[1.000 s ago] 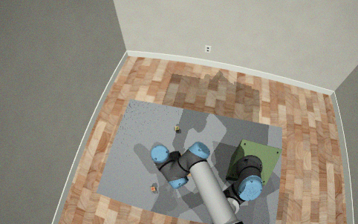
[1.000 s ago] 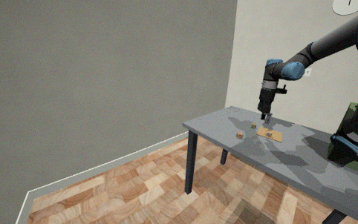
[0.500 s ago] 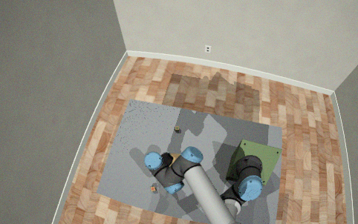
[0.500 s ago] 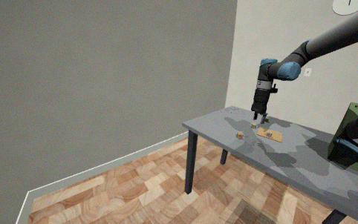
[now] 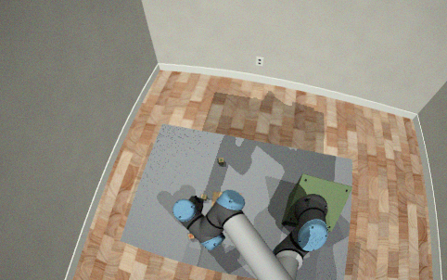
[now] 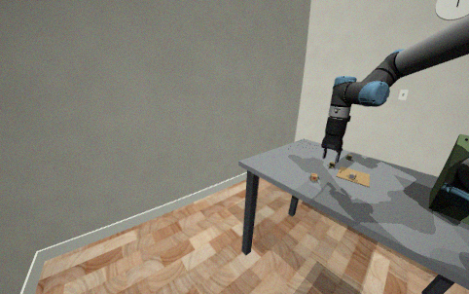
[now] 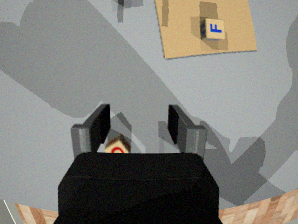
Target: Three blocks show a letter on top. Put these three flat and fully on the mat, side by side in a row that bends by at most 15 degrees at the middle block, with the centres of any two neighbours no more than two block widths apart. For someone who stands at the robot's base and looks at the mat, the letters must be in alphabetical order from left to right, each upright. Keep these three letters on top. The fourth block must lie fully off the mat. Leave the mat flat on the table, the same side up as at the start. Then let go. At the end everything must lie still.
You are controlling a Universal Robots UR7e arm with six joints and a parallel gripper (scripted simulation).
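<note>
Blocks, four in total, are set out on the grey bench [image 5: 158, 195] [image 6: 282, 165]; one lies on the mat and three lie off it. Positions below run from left to right in the exterior view.

The red-lettered block [image 5: 190, 236] [image 6: 314, 178] [image 7: 118, 145] rests on the bench, left of the mat and well apart from it. In the wrist view its upper face shows part of a red letter; the gripper body covers the rest, so the letter cannot be read in full.

The fingers [image 6: 331, 159] point downward and stand wide, with nothing between them. They are above the bench, off the mat. Just beside them in the exterior view is the middle block [image 5: 203, 197] [image 6: 332, 165], located off the mat near its edge. Its markings are too small to read.

The far block [image 5: 221, 160] [image 6: 349, 158] rests on the bench beyond the mat, apart from the other blocks. Its markings are likewise too small to read.

The tan mat [image 5: 216, 197] [image 6: 362, 181] [image 7: 237, 44] lies flat on the bench. On it sits the F block [image 6: 352, 176] [image 7: 215, 29], a blue F on its top face, turned sideways in the wrist view.

At the right, the arm [image 5: 255, 246] [image 6: 433, 41] extends over the bench, beside the green plate [image 5: 331, 186] [image 6: 442, 180].

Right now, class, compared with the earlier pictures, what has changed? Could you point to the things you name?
The gripper [image 6: 331, 159] [image 7: 139, 116] has moved left and toward the bottom of the top view, away from above the mat [image 6: 363, 181] [image 7: 182, 46]. No grasp or release shows; it is open. The F block [image 6: 352, 176] [image 7: 216, 28] and the red-lettered block [image 5: 191, 236] [image 6: 314, 178] [image 7: 117, 148] stayed put.
</note>
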